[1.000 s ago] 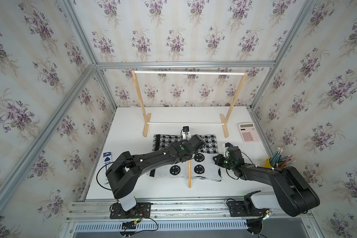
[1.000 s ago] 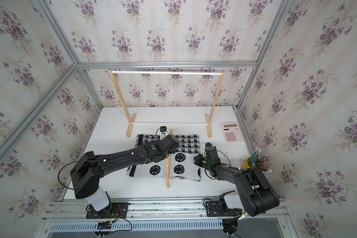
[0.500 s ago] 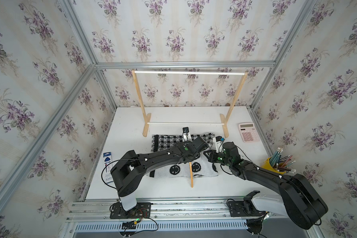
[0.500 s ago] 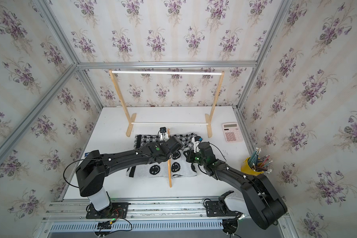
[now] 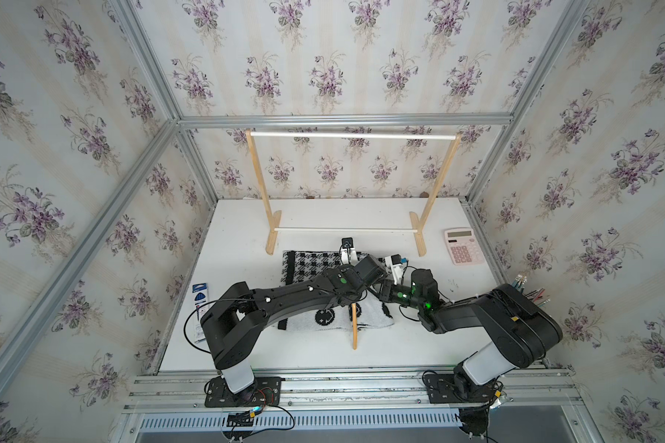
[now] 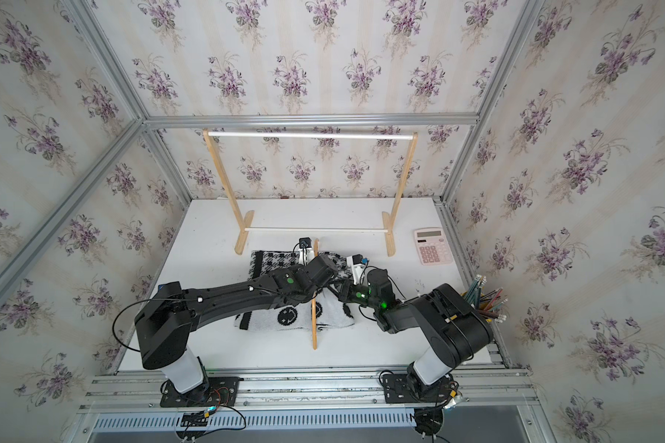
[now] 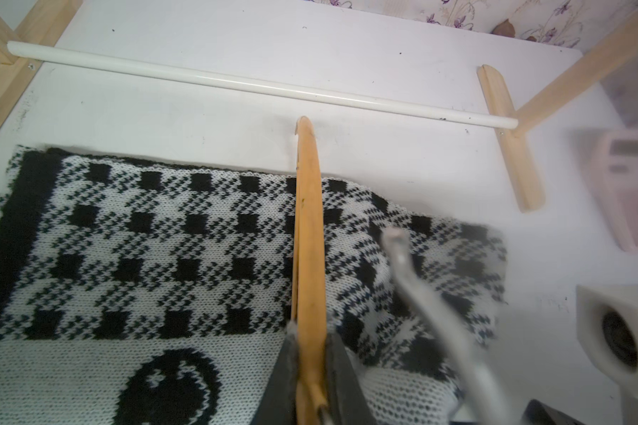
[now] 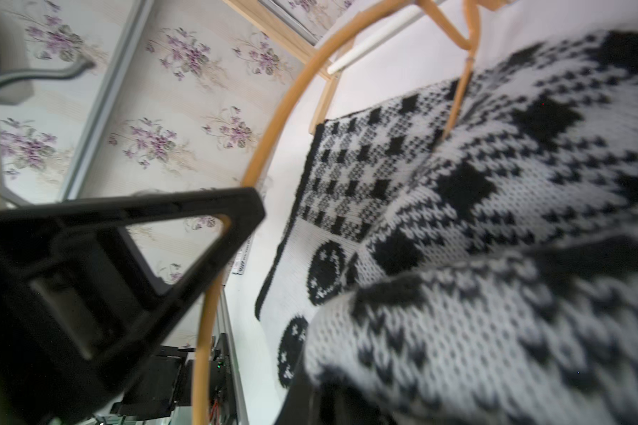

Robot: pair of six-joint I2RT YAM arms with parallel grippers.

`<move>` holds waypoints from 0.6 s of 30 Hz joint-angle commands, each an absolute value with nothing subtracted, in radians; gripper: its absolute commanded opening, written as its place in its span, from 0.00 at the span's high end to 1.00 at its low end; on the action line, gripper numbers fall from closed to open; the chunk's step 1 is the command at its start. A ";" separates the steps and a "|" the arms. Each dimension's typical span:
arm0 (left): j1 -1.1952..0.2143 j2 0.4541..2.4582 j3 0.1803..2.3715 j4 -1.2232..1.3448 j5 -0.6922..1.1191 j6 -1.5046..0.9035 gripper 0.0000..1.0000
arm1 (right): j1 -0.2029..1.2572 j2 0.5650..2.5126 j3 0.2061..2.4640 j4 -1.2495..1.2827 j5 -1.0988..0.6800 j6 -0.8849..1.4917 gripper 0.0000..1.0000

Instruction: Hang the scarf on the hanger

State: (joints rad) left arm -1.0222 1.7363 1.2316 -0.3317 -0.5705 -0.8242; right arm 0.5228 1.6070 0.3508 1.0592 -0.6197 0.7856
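Observation:
The scarf lies flat on the white table, its check half at the back and its grey smiley half at the front. The hanger stands on edge across the scarf, and my left gripper is shut on its wooden top beside the metal hook. My right gripper is shut on the scarf's right end, which is lifted and folded leftward against the hanger. In the right wrist view the bunched scarf hides the fingers. Both grippers meet above the scarf in both top views.
A wooden rack with white rods stands at the back, its lower rod just beyond the hanger's tip. A pink calculator lies back right, a pencil cup sits at the right edge, and a blue packet is at the left.
My right gripper has travelled left from the scarf's right edge, dragging that end up and over toward the hanger. The left gripper has kept its grip and shifted only slightly.

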 commanded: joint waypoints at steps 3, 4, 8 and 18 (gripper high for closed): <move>-1.023 1.747 1.232 -0.264 -0.476 -0.769 1.00 | 0.578 1.659 0.427 1.156 -0.675 0.761 1.00; -1.023 1.751 1.232 -0.255 -0.468 -0.765 1.00 | 0.585 1.679 0.444 1.162 -0.678 0.760 1.00; -1.023 1.751 1.224 -0.227 -0.445 -0.760 1.00 | 0.597 1.792 0.491 1.246 -0.698 0.792 1.00; -1.023 1.725 1.200 -0.165 -0.408 -0.744 1.00 | 0.601 2.095 0.585 1.657 -0.749 0.999 1.00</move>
